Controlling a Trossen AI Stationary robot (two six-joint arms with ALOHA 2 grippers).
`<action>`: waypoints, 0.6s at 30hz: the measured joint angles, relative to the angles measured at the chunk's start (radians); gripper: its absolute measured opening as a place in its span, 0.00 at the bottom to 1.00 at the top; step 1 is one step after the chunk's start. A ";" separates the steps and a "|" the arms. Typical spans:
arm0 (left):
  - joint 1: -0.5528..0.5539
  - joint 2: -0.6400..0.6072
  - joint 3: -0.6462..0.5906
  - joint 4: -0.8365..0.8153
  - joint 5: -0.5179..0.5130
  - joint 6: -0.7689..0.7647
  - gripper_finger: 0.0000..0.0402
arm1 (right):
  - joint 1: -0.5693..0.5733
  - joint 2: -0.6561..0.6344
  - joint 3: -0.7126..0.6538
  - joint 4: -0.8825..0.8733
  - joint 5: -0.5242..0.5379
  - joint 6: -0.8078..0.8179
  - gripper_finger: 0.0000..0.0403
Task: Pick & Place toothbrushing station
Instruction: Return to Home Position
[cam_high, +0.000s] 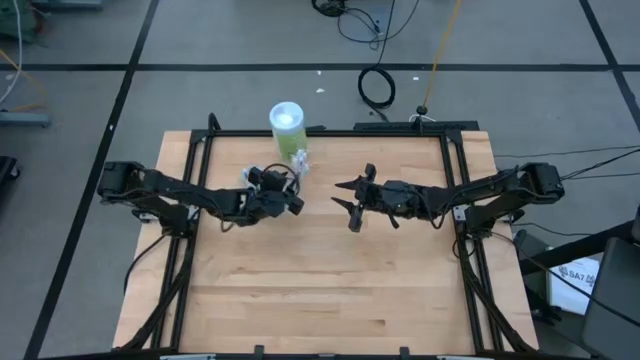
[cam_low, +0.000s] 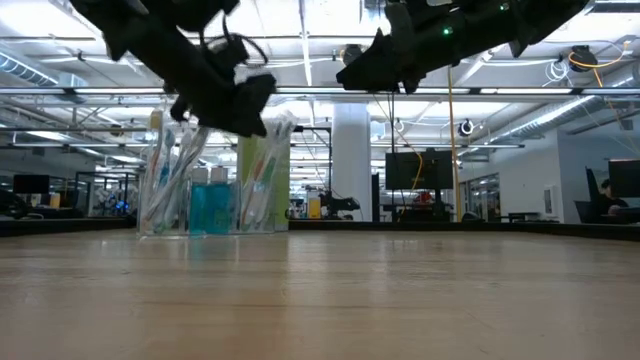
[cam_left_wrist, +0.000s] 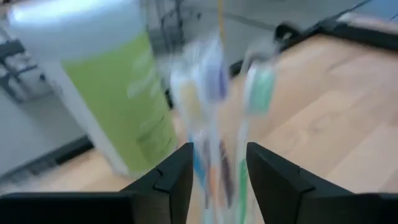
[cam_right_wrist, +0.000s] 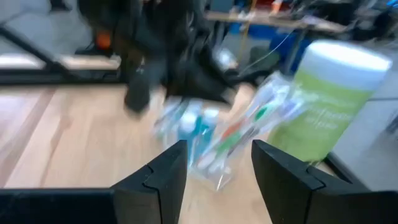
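- We find the left gripper (cam_high: 288, 200) hovering above the table (cam_high: 320, 290), just short of the clear organizer (cam_low: 235, 225), its fingers (cam_left_wrist: 177, 180) spread and holding nothing.
- The left wrist view looks straight past those parted fingers at the toothbrushes (cam_left_wrist: 211, 93), which stand upright in the organizer.
- The organizer sits near the table's far edge, touching or just in front of a green-labelled canister (cam_high: 287, 128); we cannot tell which.
- The right gripper (cam_high: 342, 203) hangs in the air over mid-table, apart from the organizer and beside it, jaws part open and empty.
- From table height, the blue tubes (cam_low: 210, 208) stand upright in the organizer's middle, with brushes leaning on either side.
- The left gripper's dark body covers several brush heads in that low view, so we cannot count the brushes.
- From above, the organizer is too small for us to sort its contents.
- In the wrist views the organizer's walls are hard to make out; only the coloured handles read clearly.
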 joint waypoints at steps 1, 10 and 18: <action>-0.007 -0.025 0.000 -0.002 0.000 0.017 0.37 | 0.000 -0.014 0.002 -0.035 -0.013 -0.001 0.42; -0.091 -0.295 0.000 -0.132 0.040 0.170 0.29 | 0.015 -0.223 0.001 -0.373 -0.015 0.060 0.41; -0.167 -0.582 0.000 -0.266 0.120 0.257 0.24 | 0.054 -0.418 -0.077 -0.515 -0.076 0.114 0.22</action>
